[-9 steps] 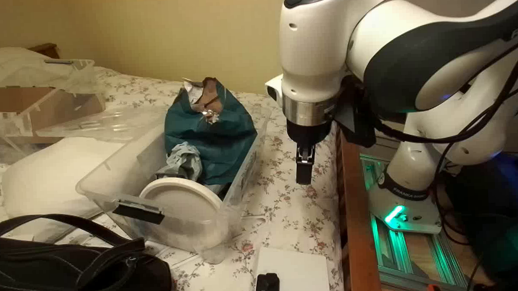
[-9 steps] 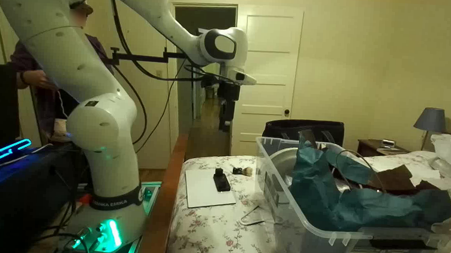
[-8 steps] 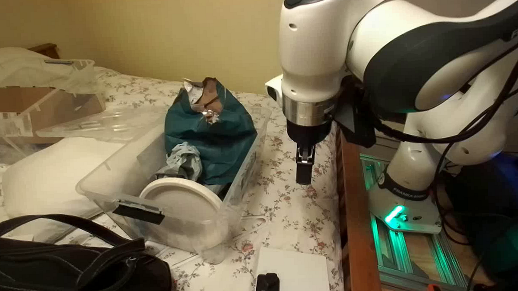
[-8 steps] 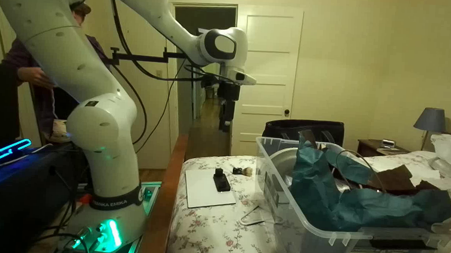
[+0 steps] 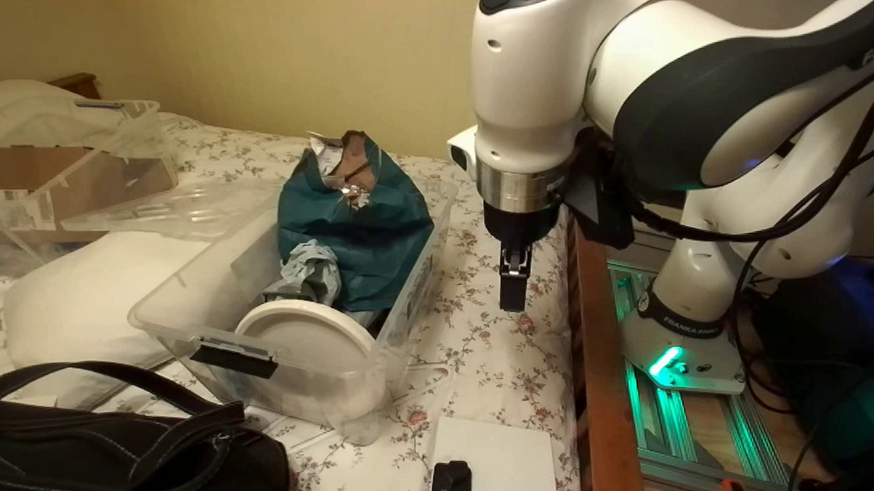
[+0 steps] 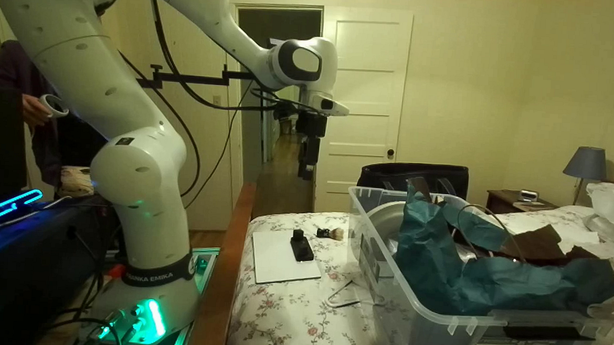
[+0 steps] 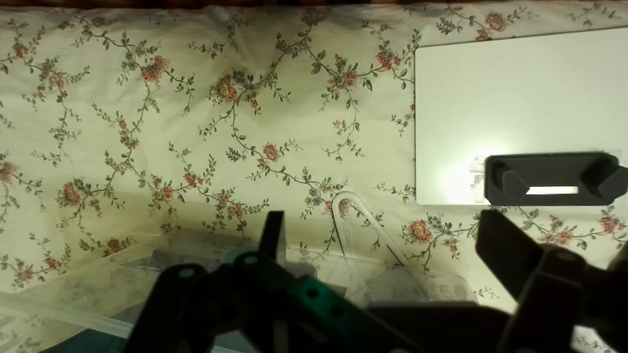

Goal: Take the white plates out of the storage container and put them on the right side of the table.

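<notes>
A round white plate [image 5: 306, 344] leans tilted inside the near end of the clear storage container [image 5: 194, 276]. In an exterior view the plate [image 6: 386, 218] shows partly behind the container's wall [image 6: 416, 299]. I cannot tell if more plates lie behind it. My gripper [image 5: 513, 301] hangs pointing down beside the container, well above the floral table [image 5: 477, 353]. It also shows high above the table in an exterior view [image 6: 309, 167]. In the wrist view the gripper [image 7: 380, 215] has its fingers wide apart with nothing between them.
A teal paper bag [image 5: 364, 226] and crumpled grey paper [image 5: 313, 268] fill the container. A black bag [image 5: 124, 445] stands near it. A white board [image 6: 270, 265] with a black holder [image 6: 301, 248], a brush [image 6: 330, 233] and a bent clear rod [image 7: 343, 201] lie on the table.
The arm, gripper, plate and container have not visibly moved. Only the person in the background has shifted left, with a white handheld device now showing in the hand.
</notes>
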